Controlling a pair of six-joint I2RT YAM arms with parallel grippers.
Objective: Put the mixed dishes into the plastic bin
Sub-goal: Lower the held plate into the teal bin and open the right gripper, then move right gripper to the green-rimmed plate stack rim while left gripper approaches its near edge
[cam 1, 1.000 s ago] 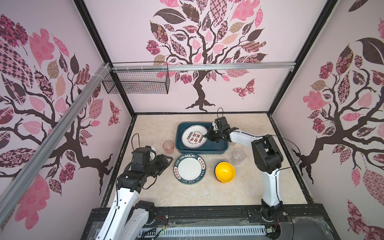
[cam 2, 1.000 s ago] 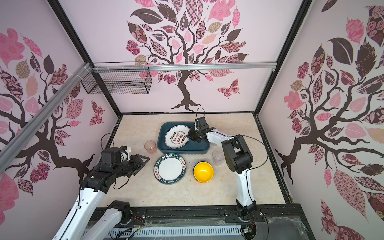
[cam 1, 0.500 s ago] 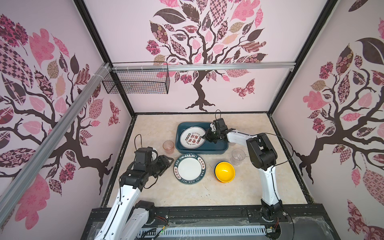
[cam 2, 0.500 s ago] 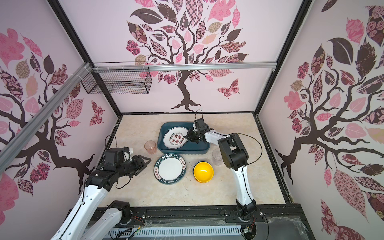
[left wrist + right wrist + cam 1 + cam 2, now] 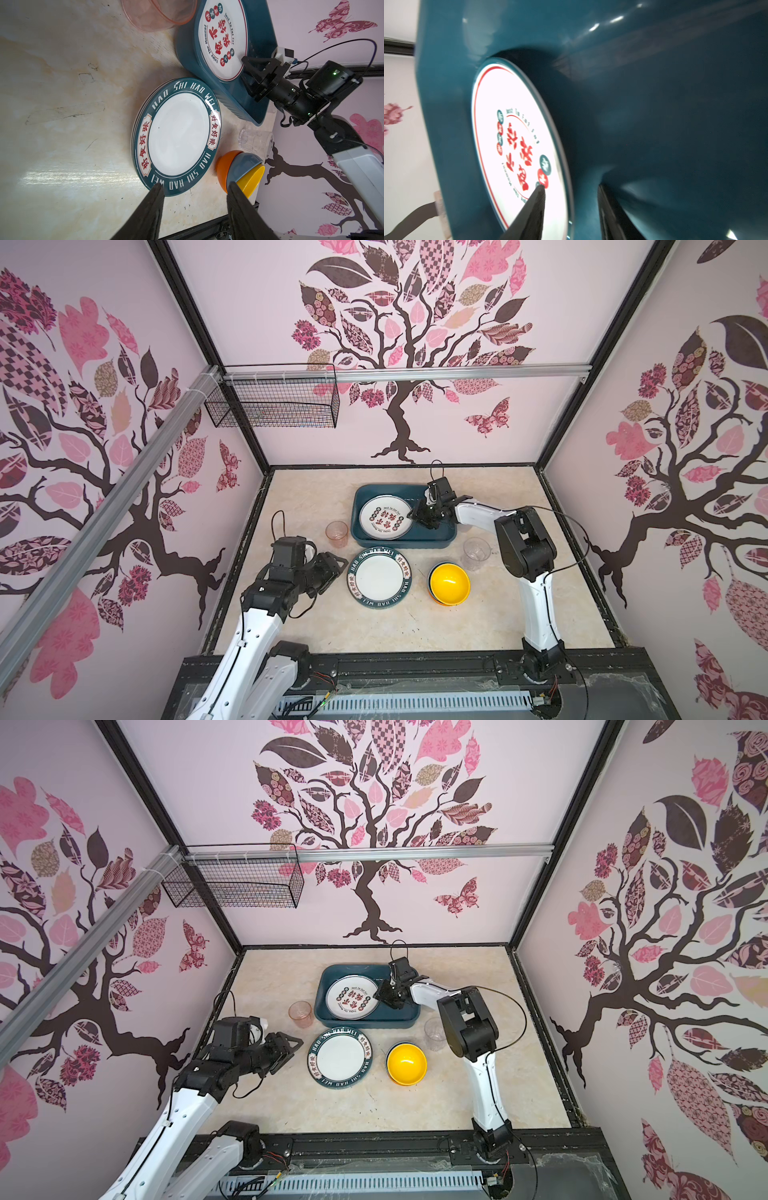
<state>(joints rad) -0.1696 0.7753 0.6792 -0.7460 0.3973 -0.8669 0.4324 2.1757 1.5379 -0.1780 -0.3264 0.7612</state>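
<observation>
The right claw (image 5: pixel 571 187) stands parted across the rim of the red-lettered plate (image 5: pixel 384 516), gripping nothing. That plate lies in the bin (image 5: pixel 399 541). The left claw (image 5: pixel 336 570) gapes empty just beside the teal-rimmed plate (image 5: pixel 379 577). The bowls (image 5: pixel 449 581), pink cup (image 5: pixel 336 533) and clear cup (image 5: pixel 476 551) sit outside the bin.

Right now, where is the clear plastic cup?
In both top views the clear plastic cup stands right of centre, by the teal plastic bin's front-right corner, behind the yellow bowl.

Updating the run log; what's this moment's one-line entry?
right gripper: open, straddling rim of red-character plate in bin | left gripper: open, empty, beside teal-rim plate
</observation>
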